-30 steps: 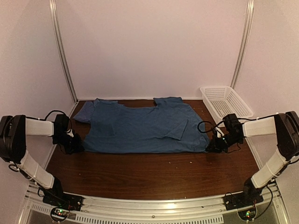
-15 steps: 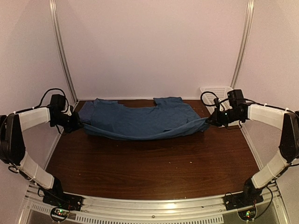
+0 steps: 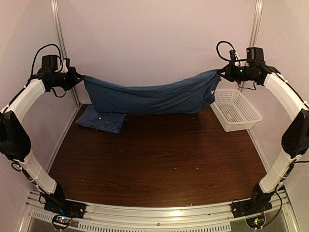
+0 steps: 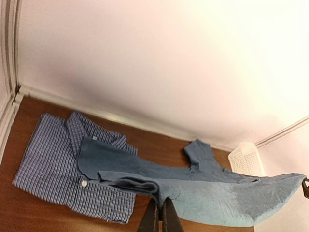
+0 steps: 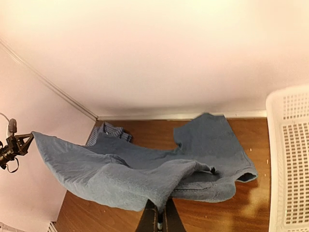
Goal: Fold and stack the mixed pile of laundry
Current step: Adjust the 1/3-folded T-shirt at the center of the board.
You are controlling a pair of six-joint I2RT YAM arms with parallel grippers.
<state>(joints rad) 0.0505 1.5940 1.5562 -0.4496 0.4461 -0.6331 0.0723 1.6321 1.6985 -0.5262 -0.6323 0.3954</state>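
The plain teal-blue t-shirt (image 3: 149, 98) hangs partly in the air, stretched between both arms high above the back of the table. My left gripper (image 3: 80, 77) is shut on its left end and my right gripper (image 3: 218, 73) is shut on its right end. The left wrist view has the dark fingers (image 4: 155, 218) pressed together on a bunched edge of the t-shirt (image 4: 217, 193). The right wrist view shows the same pinch (image 5: 158, 212) on the t-shirt (image 5: 125, 179). The blue-and-white checked shirt (image 3: 102, 120) lies folded flat at the back left of the table (image 3: 159, 164).
A white plastic lattice basket (image 3: 235, 108) stands at the back right, just below my right gripper. Pale walls with metal corner rails (image 3: 62, 53) close in the back and sides. The checked shirt (image 4: 48, 164) lies under the t-shirt's hanging left part.
Both grippers have risen from table level to high up, lifting the t-shirt partly off the table and pulling it taut. The folded checked shirt beneath it has come into view.
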